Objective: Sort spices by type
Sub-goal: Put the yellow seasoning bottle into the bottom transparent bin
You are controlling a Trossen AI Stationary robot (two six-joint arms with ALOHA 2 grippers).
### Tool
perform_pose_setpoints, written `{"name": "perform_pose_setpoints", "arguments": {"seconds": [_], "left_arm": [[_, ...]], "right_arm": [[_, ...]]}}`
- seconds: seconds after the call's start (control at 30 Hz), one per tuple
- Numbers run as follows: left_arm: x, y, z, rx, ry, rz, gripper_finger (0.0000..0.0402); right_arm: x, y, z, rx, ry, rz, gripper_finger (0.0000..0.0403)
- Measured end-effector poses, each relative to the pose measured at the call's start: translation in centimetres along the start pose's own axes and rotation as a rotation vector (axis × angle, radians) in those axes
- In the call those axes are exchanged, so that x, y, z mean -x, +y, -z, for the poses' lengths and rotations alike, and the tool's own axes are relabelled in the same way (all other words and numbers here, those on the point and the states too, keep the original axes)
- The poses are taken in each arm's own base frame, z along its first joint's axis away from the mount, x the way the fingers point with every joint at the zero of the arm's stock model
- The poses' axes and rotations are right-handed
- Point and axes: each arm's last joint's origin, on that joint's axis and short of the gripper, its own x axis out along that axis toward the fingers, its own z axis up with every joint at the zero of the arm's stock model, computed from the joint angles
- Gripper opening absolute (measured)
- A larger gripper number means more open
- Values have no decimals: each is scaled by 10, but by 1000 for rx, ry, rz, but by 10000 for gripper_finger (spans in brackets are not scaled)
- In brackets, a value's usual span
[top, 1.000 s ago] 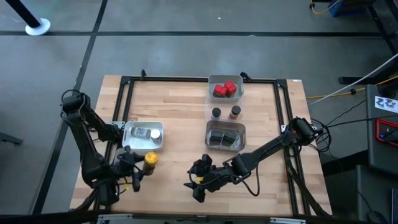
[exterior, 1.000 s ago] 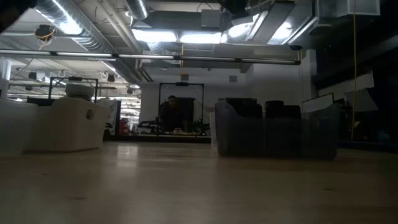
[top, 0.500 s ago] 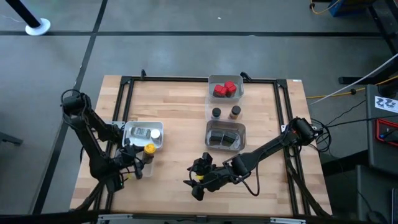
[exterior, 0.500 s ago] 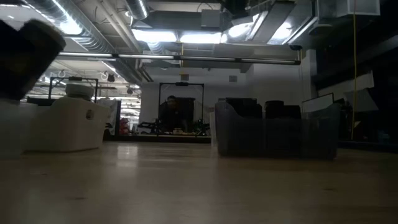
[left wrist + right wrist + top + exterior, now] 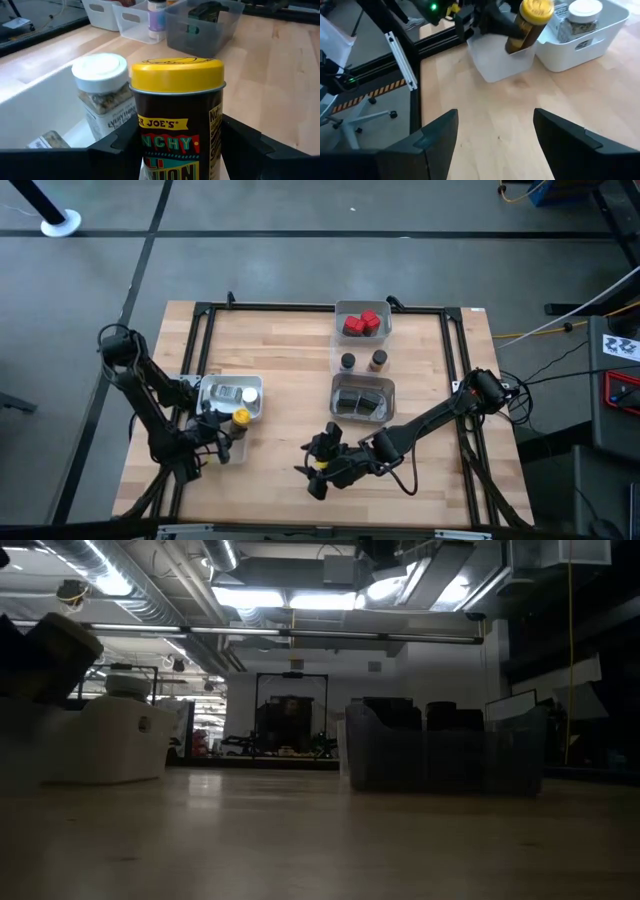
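Yellow-lidded dark cylindrical spice jar (image 5: 177, 120) clamped between the two fingers of the left tool (image 5: 222, 432), lifted clear of the pale wooden table (image 5: 290, 380) and hanging tilted just at the near edge of the white plastic tray (image 5: 206, 409). Inside that white tray, a clear glass jar with a white lid (image 5: 102, 95) standing upright, plus a silver-grey labelled container (image 5: 226, 393) lying beside it. Away from the white tray, toward the table's far side: red boxes (image 5: 362, 323) in a clear tray, two small round jars, one dark (image 5: 347, 361) and one orange-brown (image 5: 378, 360), in the next, and dark green tins (image 5: 360, 402) in a grey bin (image 5: 386, 386). Right tool (image 5: 318, 470) idle high over bare table, well apart from the white tray toward the table's middle, fingers spread wide and holding nothing. Step in hand, by the look of it: delivering the yellow-lidded jar into the clear bin beside the white tray. Next move likely calls for lowering it into the clear bin just below it, then releasing.
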Motion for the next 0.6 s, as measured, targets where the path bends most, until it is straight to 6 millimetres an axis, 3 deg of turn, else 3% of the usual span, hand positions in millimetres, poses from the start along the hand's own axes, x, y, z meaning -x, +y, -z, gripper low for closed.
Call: {"name": "perform_pose_setpoints", "arguments": {"seconds": [0.43,0.6], "left_arm": [[-4,-5,14,-71,40,3,196],[-5,-5,19,-92,94,-13,246]], "right_arm": [[0,-1,0,25,-12,17,260],[0,-1,0,27,-18,24,260]]}}
